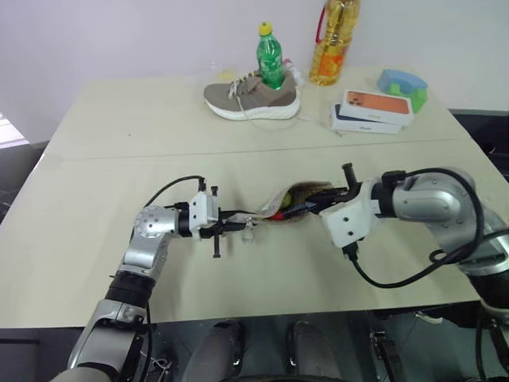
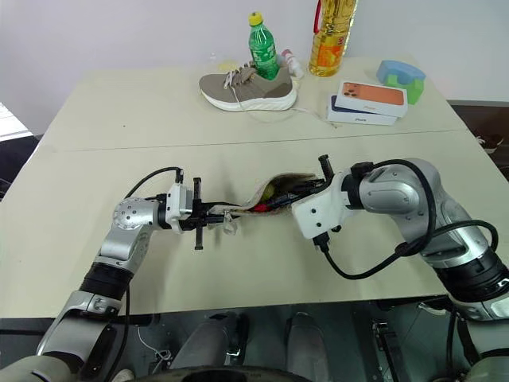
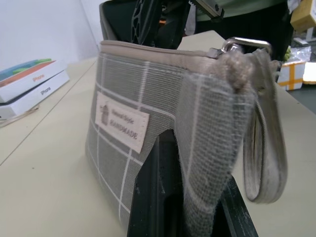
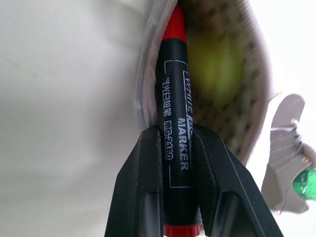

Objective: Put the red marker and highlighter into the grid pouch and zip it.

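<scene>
The right end effector [image 4: 177, 163] grasps the red marker [image 4: 174, 118] between its two black fingers [image 4: 140, 187], the marker's red tip pushed into the open mouth of the grid pouch [image 1: 290, 203]. The left end effector [image 1: 238, 225] is clenched on the pouch's other end, pinching the fabric and holding the pouch up off the bench [image 1: 119, 239]; its fingers point toward 3 o'clock in the head views, while the right end effector comes in from 3 o'clock, angled downward.

The right wrist view shows what the head views only hint at: a yellow blur inside the pouch, the highlighter [image 4: 215, 64], lying beside the marker, and the white printing on the marker's black barrel. The left wrist view gives the pouch's outside: grey cloth with white grid lines, one small white label [image 3: 122, 122], and the cord loop pull [image 3: 264, 148] hanging from the zipper end.

Count: one marker, one highlighter, one pouch, two end effectors. At the far edge of the bench, around 12 to 1 o'clock, stand one grey sneaker [image 1: 251, 99], one green bottle [image 1: 270, 57], one bottle of yellow oil [image 1: 334, 40], two stacked phone boxes [image 1: 372, 111] and one blue and green object [image 1: 403, 85].
</scene>
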{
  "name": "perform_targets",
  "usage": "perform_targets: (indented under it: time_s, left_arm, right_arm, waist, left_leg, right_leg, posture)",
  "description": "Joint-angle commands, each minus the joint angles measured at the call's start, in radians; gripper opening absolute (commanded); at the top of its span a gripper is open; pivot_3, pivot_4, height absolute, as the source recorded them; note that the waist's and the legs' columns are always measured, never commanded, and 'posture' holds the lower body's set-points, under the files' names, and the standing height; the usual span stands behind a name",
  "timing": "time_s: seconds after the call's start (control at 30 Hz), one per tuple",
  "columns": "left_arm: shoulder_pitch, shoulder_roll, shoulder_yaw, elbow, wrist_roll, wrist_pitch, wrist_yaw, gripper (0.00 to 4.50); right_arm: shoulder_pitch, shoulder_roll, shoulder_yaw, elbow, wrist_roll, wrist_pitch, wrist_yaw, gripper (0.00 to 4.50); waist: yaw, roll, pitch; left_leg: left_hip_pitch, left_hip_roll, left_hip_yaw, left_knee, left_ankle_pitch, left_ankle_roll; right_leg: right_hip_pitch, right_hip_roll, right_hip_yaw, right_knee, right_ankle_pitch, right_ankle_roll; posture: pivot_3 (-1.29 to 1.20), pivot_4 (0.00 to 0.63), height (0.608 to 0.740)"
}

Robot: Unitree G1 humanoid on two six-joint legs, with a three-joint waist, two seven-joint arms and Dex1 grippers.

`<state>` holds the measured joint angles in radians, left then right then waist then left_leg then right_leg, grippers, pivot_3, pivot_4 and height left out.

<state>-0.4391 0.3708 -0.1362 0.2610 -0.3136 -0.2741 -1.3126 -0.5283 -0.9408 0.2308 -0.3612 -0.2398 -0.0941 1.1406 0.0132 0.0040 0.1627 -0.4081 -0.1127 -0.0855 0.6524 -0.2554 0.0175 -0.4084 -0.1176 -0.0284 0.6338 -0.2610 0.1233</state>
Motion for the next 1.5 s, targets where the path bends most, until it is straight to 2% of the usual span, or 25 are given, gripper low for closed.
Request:
perform_targets:
  time_s: [0.03,0.23,0.33,0.47,0.6,0.73,0.8,0.93,1.13,1.23,1.4,1.43,1.5]
  left_arm:
    - [-0.009,-0.003,0.003,-0.048,-0.032,-0.007,-0.006,0.00]
    - [-0.005,-0.002,0.004,-0.051,-0.034,-0.003,-0.004,0.00]
    - [-0.001,-0.006,0.015,-0.049,-0.036,0.001,0.018,0.00]
    - [-0.011,-0.026,0.036,-0.028,-0.039,0.003,0.073,0.00]
    - [-0.050,-0.098,0.071,0.005,-0.037,0.020,0.213,0.00]
    - [-0.078,-0.156,0.063,0.033,0.007,0.002,0.308,0.00]
    - [-0.099,-0.198,0.049,0.066,0.050,-0.032,0.374,0.00]
    - [-0.134,-0.253,0.024,0.125,0.126,-0.095,0.459,0.00]
    - [-0.158,-0.267,-0.003,0.173,0.175,-0.161,0.486,0.00]
    - [-0.164,-0.262,-0.004,0.187,0.183,-0.177,0.494,0.00]
    - [-0.169,-0.239,0.007,0.204,0.187,-0.203,0.496,0.00]
    - [-0.169,-0.233,0.007,0.208,0.189,-0.212,0.493,0.00]
    - [-0.167,-0.211,0.006,0.222,0.196,-0.240,0.481,0.00]
  right_arm:
    - [-0.021,0.006,-0.003,-0.022,0.010,0.001,0.004,0.83]
    - [-0.024,0.005,-0.026,-0.001,-0.010,-0.004,-0.021,3.67]
    - [-0.015,-0.011,-0.077,0.005,0.021,0.040,-0.030,3.67]
    - [0.003,0.010,-0.174,-0.044,0.146,0.209,-0.032,3.67]
    - [-0.025,0.093,-0.320,-0.142,0.358,0.571,-0.095,3.67]
    - [0.016,0.158,-0.378,-0.256,0.503,0.844,-0.170,3.67]
    - [0.053,0.253,-0.394,-0.314,0.576,0.991,-0.262,3.67]
    - [0.068,0.477,-0.352,-0.359,0.619,1.177,-0.476,3.67]
    - [0.046,0.670,-0.313,-0.355,0.652,1.311,-0.657,3.67]
    - [0.048,0.710,-0.333,-0.354,0.687,1.359,-0.688,2.85]
    - [0.049,0.677,-0.341,-0.354,0.710,1.370,-0.706,0.22]
    - [0.048,0.664,-0.344,-0.353,0.715,1.371,-0.707,0.05]
    - [0.039,0.613,-0.355,-0.352,0.722,1.367,-0.695,0.05]
  waist:
    - [0.000,0.000,0.000]
    - [-0.001,0.000,0.000]
    - [0.000,0.000,0.000]
    - [0.000,0.000,0.000]
    - [0.001,0.000,0.000]
    - [0.002,-0.001,0.000]
    - [0.002,-0.001,0.000]
    - [-0.001,-0.001,-0.001]
    - [-0.001,-0.001,-0.001]
    - [0.000,-0.001,-0.001]
    - [-0.001,-0.001,-0.001]
    - [-0.002,-0.001,-0.001]
    - [-0.002,-0.001,-0.001]
  left_leg:
    - [0.000,0.000,0.000,0.000,0.000,0.000]
    - [0.000,0.000,0.000,0.000,0.000,0.000]
    - [0.000,0.000,0.000,0.000,0.000,0.000]
    - [0.000,0.000,0.000,0.000,0.000,0.000]
    - [0.000,0.000,0.000,0.000,0.000,0.000]
    - [0.000,0.000,-0.001,0.001,0.000,0.000]
    - [0.000,0.000,-0.001,0.001,0.000,0.000]
    - [0.000,0.000,-0.001,0.001,0.000,0.000]
    - [0.000,-0.001,-0.001,0.001,0.000,0.000]
    - [-0.001,-0.001,-0.001,0.001,0.000,0.000]
    - [-0.001,-0.001,-0.001,0.001,0.000,0.000]
    - [-0.001,-0.001,-0.001,0.001,0.000,0.000]
    - [-0.001,-0.001,-0.001,0.000,0.000,0.000]
  right_leg:
    - [0.000,0.000,0.000,0.000,0.000,0.000]
    - [0.000,0.000,0.000,0.000,0.000,0.000]
    - [0.000,0.000,0.000,0.000,0.000,0.000]
    - [0.000,0.000,0.000,0.000,0.000,0.000]
    - [0.000,0.000,0.000,0.000,0.000,0.000]
    - [0.001,-0.001,0.000,0.000,0.000,0.000]
    - [0.001,-0.001,0.000,0.000,0.000,0.000]
    - [0.000,-0.001,0.000,0.001,0.000,0.000]
    - [-0.001,0.000,0.000,0.002,0.000,0.000]
    - [-0.002,0.000,0.000,0.003,0.000,0.000]
    - [-0.001,0.000,0.000,0.003,0.000,0.000]
    - [-0.002,0.000,0.000,0.003,0.000,0.000]
    - [-0.002,0.000,0.000,0.003,0.000,0.000]
  posture:
    - [0.00,0.150,0.740]
    - [0.00,0.150,0.740]
    - [0.00,0.150,0.740]
    - [0.00,0.150,0.740]
    - [0.00,0.150,0.740]
    - [0.00,0.150,0.740]
    - [0.00,0.150,0.740]
    - [0.00,0.150,0.740]
    - [0.00,0.150,0.740]
    - [0.00,0.150,0.740]
    - [0.00,0.150,0.740]
    - [0.00,0.150,0.740]
    - [0.00,0.150,0.740]
